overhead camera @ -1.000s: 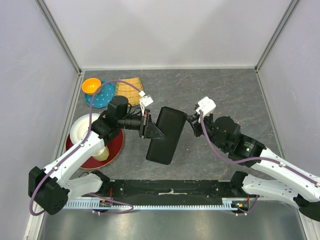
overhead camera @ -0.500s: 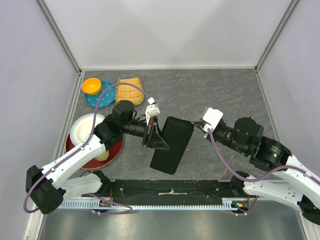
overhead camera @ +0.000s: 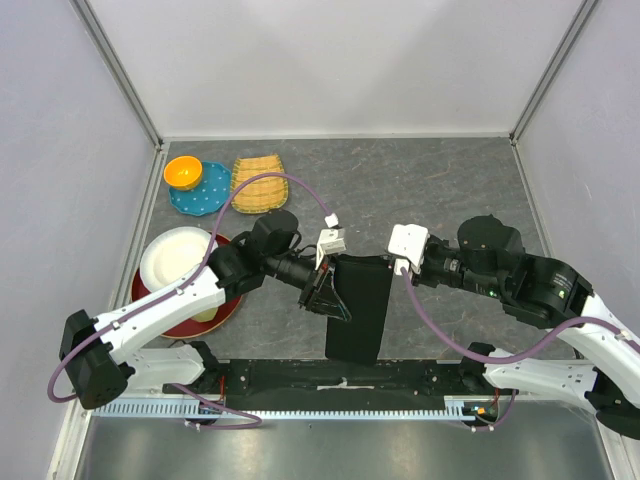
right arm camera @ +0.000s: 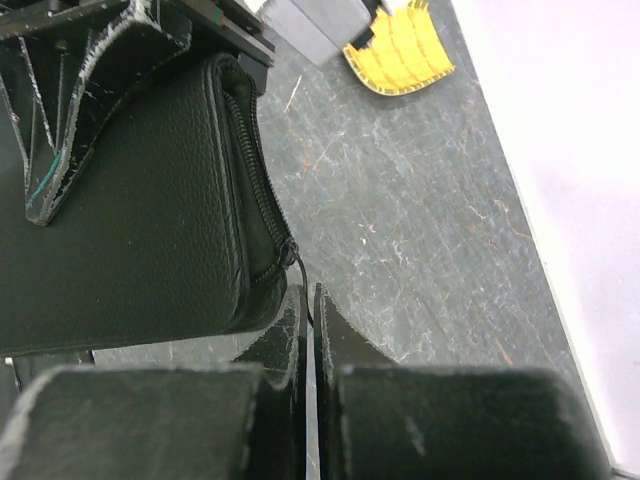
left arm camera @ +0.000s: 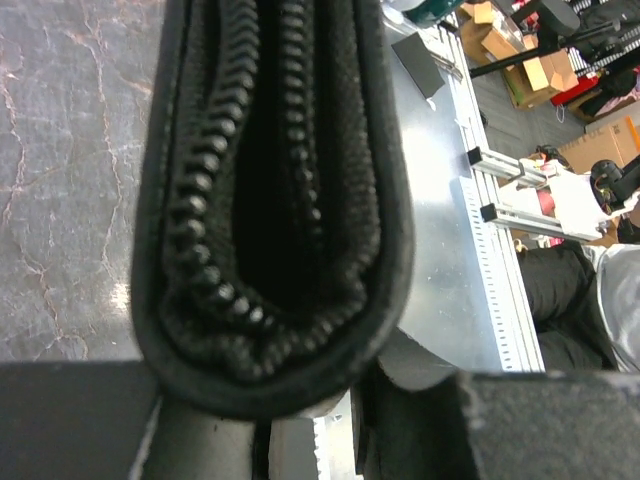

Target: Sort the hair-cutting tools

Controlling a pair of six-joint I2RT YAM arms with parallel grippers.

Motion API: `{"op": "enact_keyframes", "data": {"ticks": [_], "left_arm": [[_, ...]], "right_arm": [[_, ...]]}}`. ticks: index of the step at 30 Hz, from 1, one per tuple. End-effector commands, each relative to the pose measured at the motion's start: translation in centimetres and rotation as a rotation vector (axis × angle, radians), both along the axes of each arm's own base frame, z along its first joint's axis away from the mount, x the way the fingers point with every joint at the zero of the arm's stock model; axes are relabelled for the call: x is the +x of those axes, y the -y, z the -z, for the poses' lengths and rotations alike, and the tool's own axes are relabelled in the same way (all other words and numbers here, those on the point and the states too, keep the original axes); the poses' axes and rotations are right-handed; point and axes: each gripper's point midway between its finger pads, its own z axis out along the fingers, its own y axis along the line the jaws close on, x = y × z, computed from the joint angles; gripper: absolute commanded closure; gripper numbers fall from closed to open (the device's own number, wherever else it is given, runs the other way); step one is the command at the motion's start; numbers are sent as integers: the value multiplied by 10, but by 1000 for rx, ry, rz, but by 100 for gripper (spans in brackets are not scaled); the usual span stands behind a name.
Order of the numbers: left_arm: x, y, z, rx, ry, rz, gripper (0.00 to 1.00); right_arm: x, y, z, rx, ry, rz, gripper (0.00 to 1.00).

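The zip case is showing pebbled black, the left end effector plain black, the tabletop grey marbling. The bowl is showing orange, the plate blue, the ribbed basket yellow.

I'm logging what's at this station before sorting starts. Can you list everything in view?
zip case: one, black, centre front of the table, zip gaping at one end
zip pull: one, black, thin, at the case's corner
bowl: one, orange, on the blue plate
plate: one, blue, far left
woven basket: one, yellow, beside the blue plate
bowl: one, white, on the red plate
plate: one, red, left side
unclear item: one, pale yellow-green, on the red plate
table: one, dark grey marbled
left gripper: clamped on the zip case
right gripper: shut, apparently pinching the zip pull
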Motion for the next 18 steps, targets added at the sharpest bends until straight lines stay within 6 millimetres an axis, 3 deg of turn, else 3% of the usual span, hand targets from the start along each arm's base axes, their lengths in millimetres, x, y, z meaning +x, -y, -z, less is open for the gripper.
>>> {"op": "enact_keyframes", "data": {"ticks": [1, 12, 18], "left_arm": [[-45, -3, 1, 2, -15, 219, 98], [-51, 4, 10, 45, -6, 256, 98], [-54, 9, 14, 64, -6, 279, 98]], "right_arm": [[27, 0, -70, 131, 207, 74, 100], [31, -17, -63, 89, 193, 21, 100], [28, -37, -60, 136, 182, -43, 100]]}}
